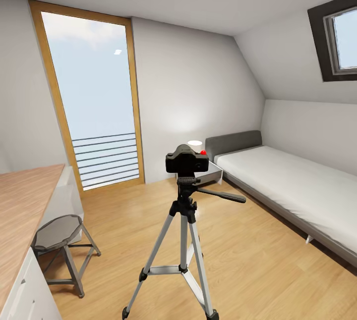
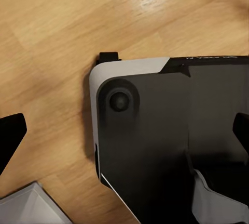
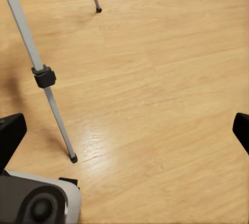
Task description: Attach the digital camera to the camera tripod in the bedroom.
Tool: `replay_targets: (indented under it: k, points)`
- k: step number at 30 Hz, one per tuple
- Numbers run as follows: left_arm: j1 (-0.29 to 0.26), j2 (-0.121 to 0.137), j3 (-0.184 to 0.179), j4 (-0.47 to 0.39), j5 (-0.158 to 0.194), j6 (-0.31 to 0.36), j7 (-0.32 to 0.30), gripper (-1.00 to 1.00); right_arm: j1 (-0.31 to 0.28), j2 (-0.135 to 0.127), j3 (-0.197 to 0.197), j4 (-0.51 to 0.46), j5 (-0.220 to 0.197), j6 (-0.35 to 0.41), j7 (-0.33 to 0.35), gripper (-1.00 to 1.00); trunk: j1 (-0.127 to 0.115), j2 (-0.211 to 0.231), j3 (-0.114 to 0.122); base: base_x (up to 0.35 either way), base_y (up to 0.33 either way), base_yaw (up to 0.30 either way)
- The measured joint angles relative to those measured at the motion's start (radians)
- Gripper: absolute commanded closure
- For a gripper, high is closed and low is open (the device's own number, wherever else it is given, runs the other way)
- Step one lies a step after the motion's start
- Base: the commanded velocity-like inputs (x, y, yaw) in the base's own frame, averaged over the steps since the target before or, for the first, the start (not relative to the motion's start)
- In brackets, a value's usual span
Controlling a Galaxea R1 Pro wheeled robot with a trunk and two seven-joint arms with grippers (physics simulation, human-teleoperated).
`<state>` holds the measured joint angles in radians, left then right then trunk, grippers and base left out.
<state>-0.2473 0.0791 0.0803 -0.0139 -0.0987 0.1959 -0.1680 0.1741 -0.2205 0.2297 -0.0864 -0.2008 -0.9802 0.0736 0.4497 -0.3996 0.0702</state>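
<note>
Left gripper (image 2: 124,130) points down toward the floor, its two dark fingertips (image 2: 10,133) spread wide at the frame edges, nothing between them; below it sits the robot's own base (image 2: 155,146), a dark panel with a pale rim and a round boss, on the wood floor (image 2: 52,37). Right gripper (image 3: 124,130) likewise hangs facing the floor, fingertips (image 3: 10,135) wide apart and empty; a corner of the base shows under it, and just beside that a silver tripod leg with its black joint and foot planted on the boards. From the head view: the camera tripod (image 1: 183,240) stands upright mid-room on the floor, legs splayed, pan handle sticking out to the right. The digital camera (image 1: 186,160) sits on top of the tripod head, level, red button up. Behind it a grey bed (image 1: 287,181) runs along the right wall under the sloped ceiling. A wood-topped desk (image 1: 25,211) lies at left, a grey stool (image 1: 59,240) just beside it. A tall wood-framed glass door (image 1: 91,97) takes up the left part of the far wall.
</note>
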Motion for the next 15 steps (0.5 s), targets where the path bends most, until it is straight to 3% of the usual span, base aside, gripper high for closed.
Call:
replay_targets:
  k: [15]
  points:
    - [0.021,-0.004,0.0,0.0,0.0,0.001,0.0,-1.0,0.0,0.0,0.0,0.054,0.0,0.001,0.0,-1.0,0.0,0.0,0.0,0.0,0.0,0.0]
